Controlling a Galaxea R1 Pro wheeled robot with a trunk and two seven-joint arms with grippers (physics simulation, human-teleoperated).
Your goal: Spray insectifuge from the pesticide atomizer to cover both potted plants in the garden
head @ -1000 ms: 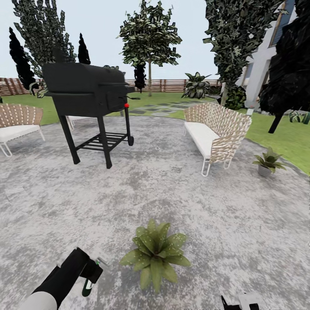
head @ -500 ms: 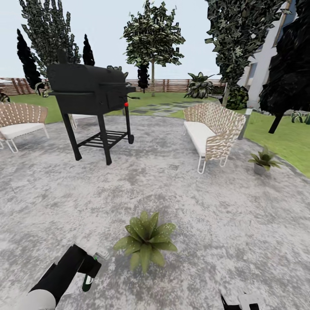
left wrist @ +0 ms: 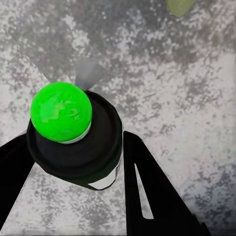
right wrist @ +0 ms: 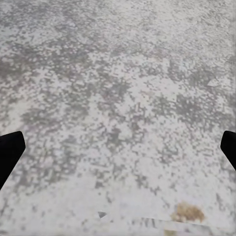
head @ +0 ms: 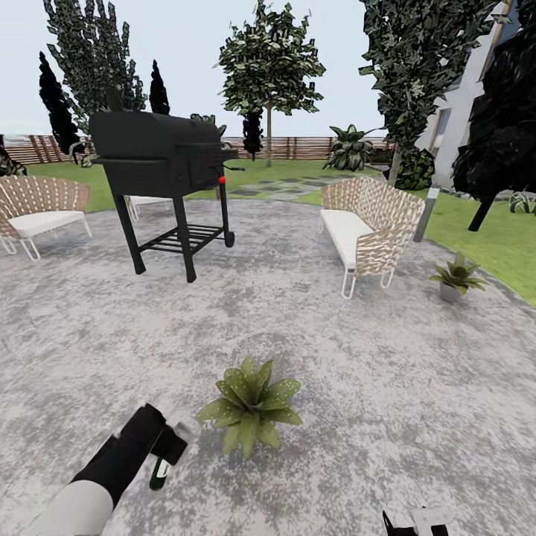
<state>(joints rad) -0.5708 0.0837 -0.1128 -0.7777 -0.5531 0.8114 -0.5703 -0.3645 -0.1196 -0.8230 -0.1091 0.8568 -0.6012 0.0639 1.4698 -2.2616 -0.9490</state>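
A: Atomizer (head: 161, 470) where?
B: Lower left of head frame, pinched in left gripper (head: 165, 455), hanging over patio (head: 313, 327). Dark green body below the black fingers, pale trigger head poking toward upper right.
A: Grip confirmed?
B: Yes. In left wrist pic, black fingers (left wrist: 147, 187) pressed on either side of atomizer (left wrist: 73, 142); green spot on top at centre left, grey nozzle just above it, speckled paving behind.
A: Plants?
B: Near plant (head: 249, 406) at lower centre of head frame, just right of atomizer, not touching. Pot hidden under leaves. One leaf tip (left wrist: 179, 6) at top edge of left wrist pic. Far plant (head: 455, 277) at right edge, mid-height, grey pot on patio rim near lawn (head: 491, 238).
A: Right gripper?
B: Bit of white and black at bottom right of head frame (head: 415, 521). In right wrist pic, black fingertips (right wrist: 10, 152) at far left and far right edges, spread wide, gripper (right wrist: 118, 147) holding nothing, only grey paving between.
A: Rest of scene?
B: Black grill (head: 160, 160) upper left on patio. Wicker bench (head: 368, 231) right of centre, white cushion; 2nd bench (head: 37, 216) at left edge. Trees and slat fence (head: 298, 147) along the back, bldg wall at upper right.
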